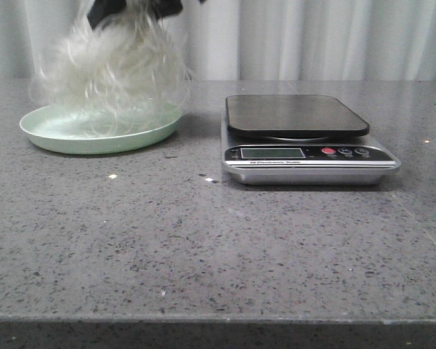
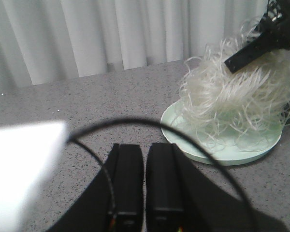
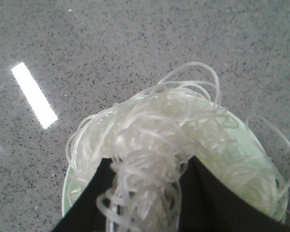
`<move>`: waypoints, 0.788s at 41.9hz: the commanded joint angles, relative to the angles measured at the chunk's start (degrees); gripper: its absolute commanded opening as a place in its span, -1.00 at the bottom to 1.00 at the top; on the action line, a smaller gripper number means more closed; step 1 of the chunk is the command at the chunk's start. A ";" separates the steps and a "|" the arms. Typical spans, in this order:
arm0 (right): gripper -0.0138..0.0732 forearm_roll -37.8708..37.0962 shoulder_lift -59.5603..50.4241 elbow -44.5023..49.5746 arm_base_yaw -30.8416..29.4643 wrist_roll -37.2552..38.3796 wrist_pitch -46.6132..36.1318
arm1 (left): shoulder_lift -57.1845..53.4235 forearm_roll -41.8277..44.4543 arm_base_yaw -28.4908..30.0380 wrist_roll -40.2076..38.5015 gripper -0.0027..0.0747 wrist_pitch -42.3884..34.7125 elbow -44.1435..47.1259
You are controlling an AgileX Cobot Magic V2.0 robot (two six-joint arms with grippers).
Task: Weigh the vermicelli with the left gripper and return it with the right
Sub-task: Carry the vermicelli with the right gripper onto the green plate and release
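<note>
While the vermicelli [image 1: 116, 69] is clamped between the fingers of the right gripper [image 3: 145, 203], its lower strands are seen trailing into the green plate [image 1: 94, 138] at the left of the table [image 1: 218, 247]. In the front view only the black fingertips of this gripper are visible, at the top edge above the noodle mass. The left gripper [image 2: 144, 179] is shown in its wrist view with fingers pressed together and nothing between them, well apart from the plate, with a black cable [image 2: 135, 123] arching before it. The scale [image 1: 305, 138] stands to the right of the plate, its dark platform bare.
</note>
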 commanded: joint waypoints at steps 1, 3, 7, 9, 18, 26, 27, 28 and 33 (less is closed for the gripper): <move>-0.33 3.86 -2.36 -2.33 -0.10 -0.43 -4.11 | 0.29 -0.15 -0.25 -0.69 -0.58 -4.12 -1.51; -0.33 4.29 -1.88 -2.33 -0.10 -0.43 -3.91 | 0.29 -0.15 -0.25 -0.69 -0.58 -4.12 -1.51; -0.33 4.43 -1.56 -2.33 -0.10 -0.43 -3.78 | 0.29 -0.15 -0.25 -0.69 -0.58 -4.12 -1.51; -0.33 4.49 -1.56 -2.33 -0.10 -0.43 -3.78 | 0.29 -0.15 -0.25 -0.69 -0.58 -4.12 -1.51; -0.33 5.52 -1.56 -2.33 -0.10 -0.43 -3.73 | 0.29 -0.15 -0.25 -0.69 -0.58 -4.02 -1.51; 0.03 5.63 -1.56 -2.52 -0.10 -0.43 -2.80 | 0.29 -0.15 -0.25 -0.69 -0.58 -4.02 -1.51; 0.11 5.63 -1.56 -2.82 -0.10 -0.43 -2.47 | 0.29 -0.15 -0.25 -0.69 -0.58 -3.91 -1.51; 0.16 5.63 -1.56 -3.02 -0.10 -0.43 -2.21 | 0.29 -0.15 -0.25 -0.69 -0.58 -3.90 -1.51; 0.37 5.63 -1.56 -4.81 -0.26 -0.43 -0.66 | 0.29 -0.15 -0.25 -0.69 -0.58 -3.68 -1.51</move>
